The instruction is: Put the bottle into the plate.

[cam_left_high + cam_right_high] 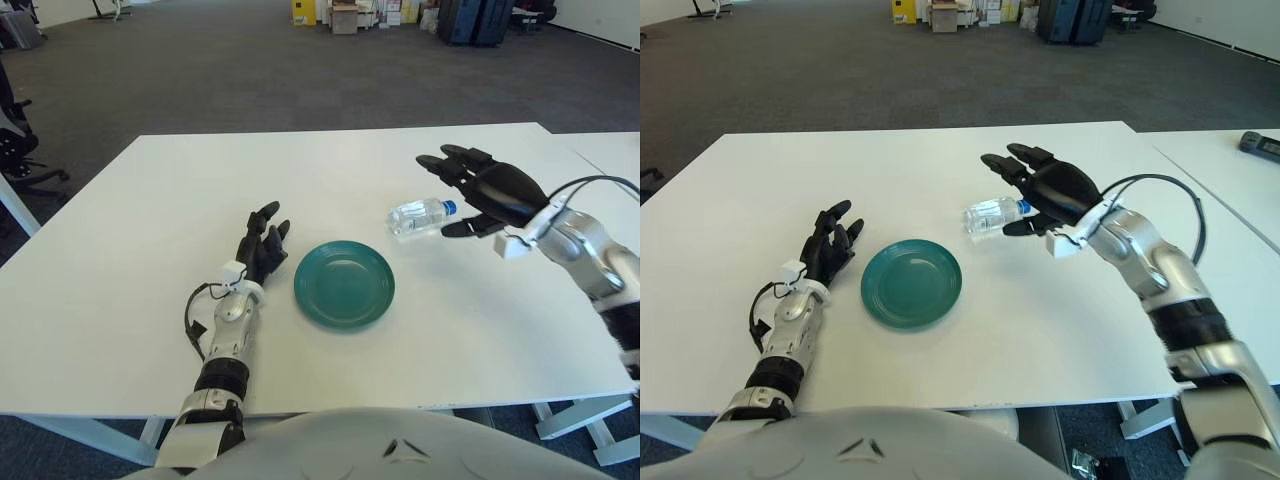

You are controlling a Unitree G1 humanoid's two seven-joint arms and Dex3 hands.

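The right hand (487, 190) hangs above the white table (120, 270), fingers spread wide and gripping nothing, just right of the bottle (420, 215). That bottle is small and clear with a blue cap, lying on its side up and right of the green plate (344, 284), apart from it. Its long axis runs left-right, cap toward the hand. The thumb shows just below the cap end in view. The left hand (262, 247) shows left of the plate, fingers loosely extended.
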